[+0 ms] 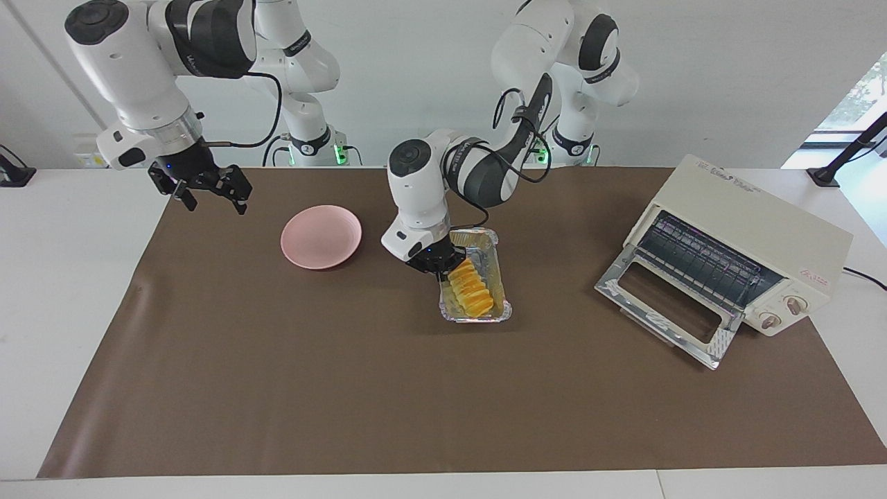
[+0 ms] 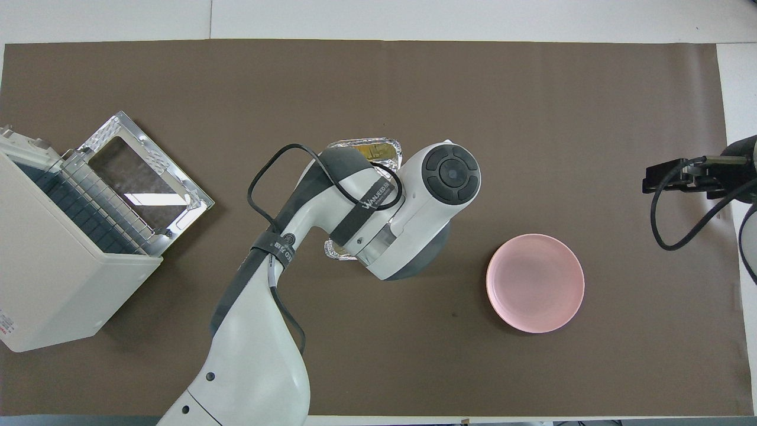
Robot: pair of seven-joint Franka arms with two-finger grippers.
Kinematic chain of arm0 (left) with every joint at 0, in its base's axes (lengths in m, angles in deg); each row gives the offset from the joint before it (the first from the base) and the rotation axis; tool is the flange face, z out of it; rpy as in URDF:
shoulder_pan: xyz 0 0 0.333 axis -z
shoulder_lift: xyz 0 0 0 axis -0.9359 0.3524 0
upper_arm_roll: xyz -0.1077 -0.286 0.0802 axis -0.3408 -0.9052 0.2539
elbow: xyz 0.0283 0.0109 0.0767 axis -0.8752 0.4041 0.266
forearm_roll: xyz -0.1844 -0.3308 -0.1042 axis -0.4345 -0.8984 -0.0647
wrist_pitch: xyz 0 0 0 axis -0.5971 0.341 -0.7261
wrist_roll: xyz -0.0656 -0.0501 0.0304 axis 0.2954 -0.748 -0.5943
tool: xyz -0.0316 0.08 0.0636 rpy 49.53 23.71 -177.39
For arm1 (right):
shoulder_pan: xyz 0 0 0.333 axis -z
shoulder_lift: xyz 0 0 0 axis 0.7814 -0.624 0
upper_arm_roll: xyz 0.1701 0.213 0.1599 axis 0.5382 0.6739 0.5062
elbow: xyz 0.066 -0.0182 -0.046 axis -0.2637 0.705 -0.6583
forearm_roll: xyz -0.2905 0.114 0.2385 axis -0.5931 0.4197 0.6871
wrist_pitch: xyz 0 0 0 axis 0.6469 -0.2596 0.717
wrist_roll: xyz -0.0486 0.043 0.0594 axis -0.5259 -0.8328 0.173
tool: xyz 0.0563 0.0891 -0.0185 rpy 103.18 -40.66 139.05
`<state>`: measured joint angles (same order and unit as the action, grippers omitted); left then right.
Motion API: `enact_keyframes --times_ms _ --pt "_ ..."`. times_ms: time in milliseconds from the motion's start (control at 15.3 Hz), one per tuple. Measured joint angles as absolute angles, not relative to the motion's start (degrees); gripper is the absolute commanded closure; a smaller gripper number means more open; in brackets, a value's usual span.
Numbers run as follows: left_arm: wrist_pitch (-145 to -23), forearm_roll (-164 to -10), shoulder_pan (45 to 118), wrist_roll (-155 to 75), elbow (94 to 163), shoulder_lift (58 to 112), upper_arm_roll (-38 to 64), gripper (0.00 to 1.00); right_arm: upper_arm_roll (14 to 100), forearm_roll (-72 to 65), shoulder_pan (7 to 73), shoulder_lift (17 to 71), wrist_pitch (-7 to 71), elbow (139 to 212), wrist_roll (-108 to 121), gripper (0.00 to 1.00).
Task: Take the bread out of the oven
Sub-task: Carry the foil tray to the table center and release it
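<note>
Bread (image 1: 471, 290) sits in your foil tray (image 1: 502, 277), clear of the oven (image 1: 755, 235); your left gripper (image 1: 443, 267) clasps it for lifting, while your right gripper (image 1: 208, 188) waits, fingers apart.

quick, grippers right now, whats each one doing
left gripper: down at the bread in the foil tray, grip cannot be told.
right gripper: open, holding nothing, waiting in the air beside the pink plate.

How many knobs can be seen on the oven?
2: both knobs sit side by side on the oven front panel, beside its open door; the overhead view shows neither.
</note>
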<state>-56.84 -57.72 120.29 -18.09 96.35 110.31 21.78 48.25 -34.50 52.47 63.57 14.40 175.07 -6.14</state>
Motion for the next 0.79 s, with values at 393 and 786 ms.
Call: enact_keyframes --times_ms 393,786 --pt "-58.15 -57.72 121.75 -18.51 98.83 110.32 21.90 1.00 48.34 -34.48 52.47 63.39 15.99 175.28 -6.12 0.00" --pt "-59.98 -57.72 121.75 -18.61 102.16 109.84 22.01 1.00 48.40 -34.46 52.46 63.05 16.43 175.45 -6.12 0.00"
